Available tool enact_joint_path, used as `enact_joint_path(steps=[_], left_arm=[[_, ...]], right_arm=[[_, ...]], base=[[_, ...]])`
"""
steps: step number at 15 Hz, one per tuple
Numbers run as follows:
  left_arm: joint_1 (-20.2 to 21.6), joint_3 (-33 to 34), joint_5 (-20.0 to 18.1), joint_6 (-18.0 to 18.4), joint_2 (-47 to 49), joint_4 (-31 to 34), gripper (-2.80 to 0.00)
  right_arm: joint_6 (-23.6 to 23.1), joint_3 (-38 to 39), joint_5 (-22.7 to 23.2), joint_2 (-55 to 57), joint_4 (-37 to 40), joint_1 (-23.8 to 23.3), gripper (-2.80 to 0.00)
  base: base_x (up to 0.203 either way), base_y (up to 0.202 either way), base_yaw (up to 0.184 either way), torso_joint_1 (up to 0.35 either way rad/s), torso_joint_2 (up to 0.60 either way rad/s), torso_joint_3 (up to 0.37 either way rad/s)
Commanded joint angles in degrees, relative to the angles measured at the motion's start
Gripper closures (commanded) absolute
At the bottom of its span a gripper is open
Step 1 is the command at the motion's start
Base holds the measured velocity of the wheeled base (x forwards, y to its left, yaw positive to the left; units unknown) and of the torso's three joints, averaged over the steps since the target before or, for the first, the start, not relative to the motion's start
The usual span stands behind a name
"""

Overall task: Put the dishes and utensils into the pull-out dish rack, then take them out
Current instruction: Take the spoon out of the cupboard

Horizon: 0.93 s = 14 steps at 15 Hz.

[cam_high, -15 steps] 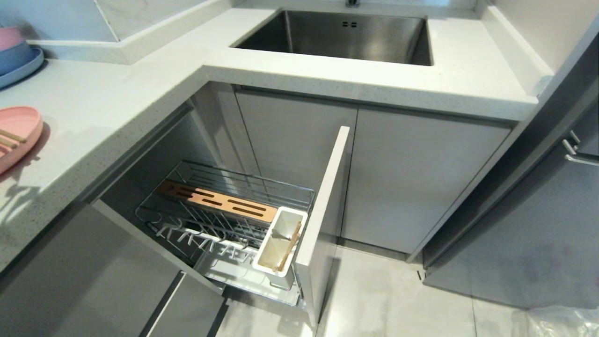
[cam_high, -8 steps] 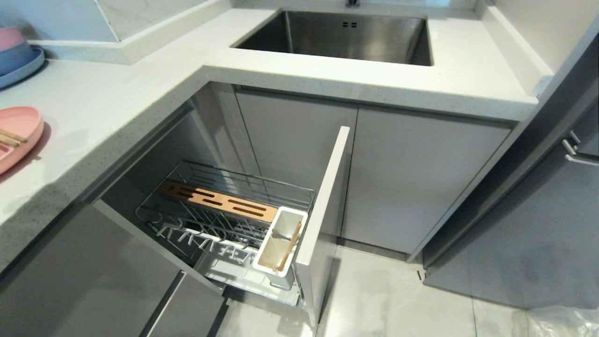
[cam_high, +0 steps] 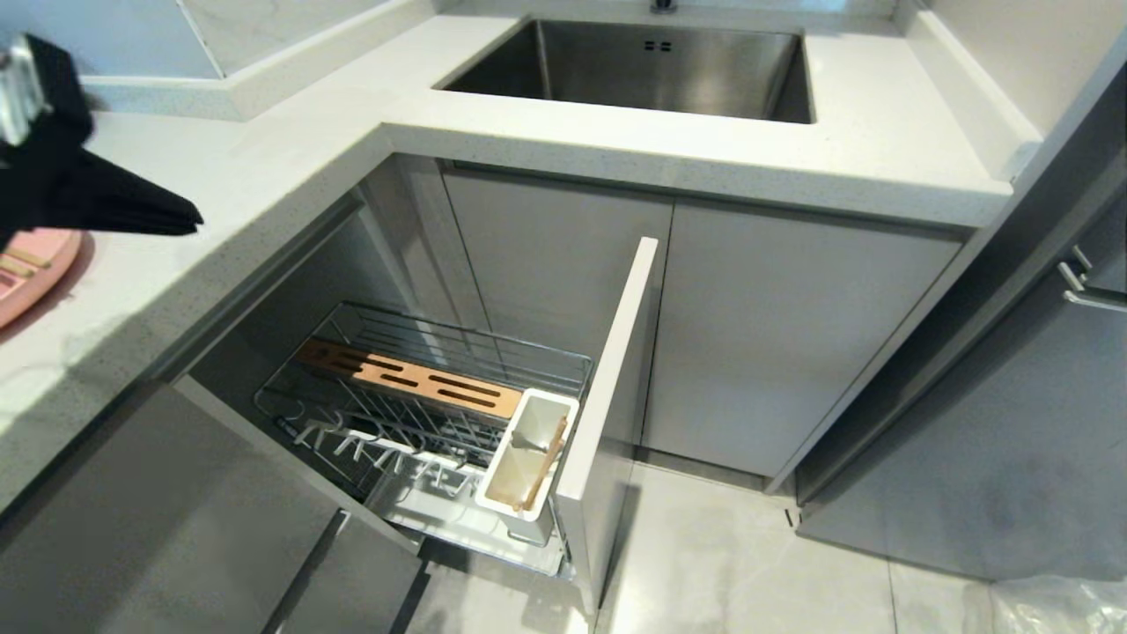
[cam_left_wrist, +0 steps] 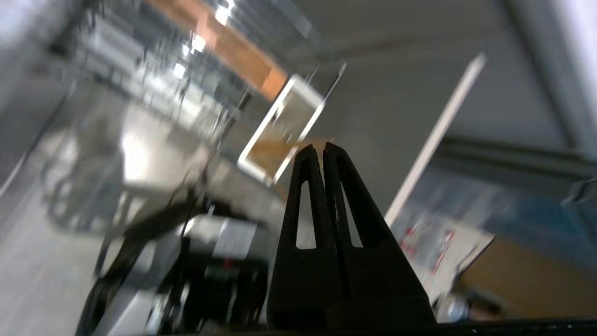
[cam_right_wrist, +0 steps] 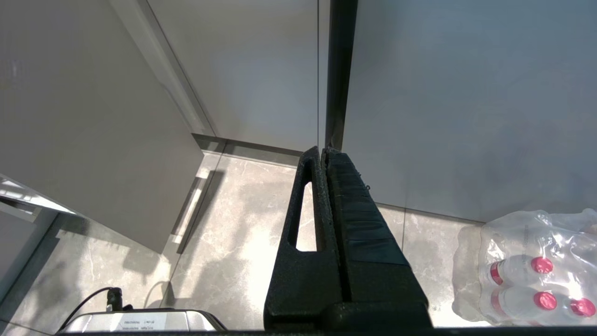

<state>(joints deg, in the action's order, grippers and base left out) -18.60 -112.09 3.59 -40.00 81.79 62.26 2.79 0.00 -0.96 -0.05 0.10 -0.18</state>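
The pull-out dish rack (cam_high: 396, 352) stands drawn out of the corner cabinet, behind its grey cabinet front (cam_high: 607, 387). It holds a slotted wooden strip (cam_high: 414, 380) and a white cutlery caddy (cam_high: 526, 462). A light wooden chopstick (cam_high: 548, 458) leans in the caddy. A pink plate (cam_high: 26, 277) lies at the counter's left edge with wooden sticks (cam_high: 22, 258) on it. My left gripper (cam_high: 195, 218) hovers shut and empty over the counter beside the plate; its wrist view shows the rack and caddy beyond the fingers. My right gripper (cam_right_wrist: 324, 150) hangs shut well above the floor.
A steel sink (cam_high: 651, 62) is set in the white countertop (cam_high: 264, 167) at the back. A dark appliance front (cam_high: 1012, 396) stands at the right. A wrapped pack of bottles (cam_right_wrist: 531, 270) sits on the tiled floor (cam_high: 748, 563).
My left arm has swung into the head view from the left, above the counter, and now covers the stacked bowls in the corner. Rack, plate and right arm have not moved.
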Motion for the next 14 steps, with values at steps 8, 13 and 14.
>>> enact_joint_path(steps=[8,13,14], left_arm=[[-7.57,3.86,0.54,1.39,19.68,-0.68,0.0],[-9.55,10.32,2.44,2.81,23.69,-10.73,0.0],[-9.74,11.69,2.61,2.82,24.26,-11.6,0.0]], right_arm=[[0.02,0.09,0.0,0.05,-0.01,0.01,0.0],[0.02,0.09,0.0,0.05,-0.01,0.01,0.0],[0.02,0.09,0.0,0.05,-0.01,0.01,0.0]], base=[[0.0,0.0,0.0,0.0,0.0,0.0],[0.0,0.0,0.0,0.0,0.0,0.0],[0.0,0.0,0.0,0.0,0.0,0.0]])
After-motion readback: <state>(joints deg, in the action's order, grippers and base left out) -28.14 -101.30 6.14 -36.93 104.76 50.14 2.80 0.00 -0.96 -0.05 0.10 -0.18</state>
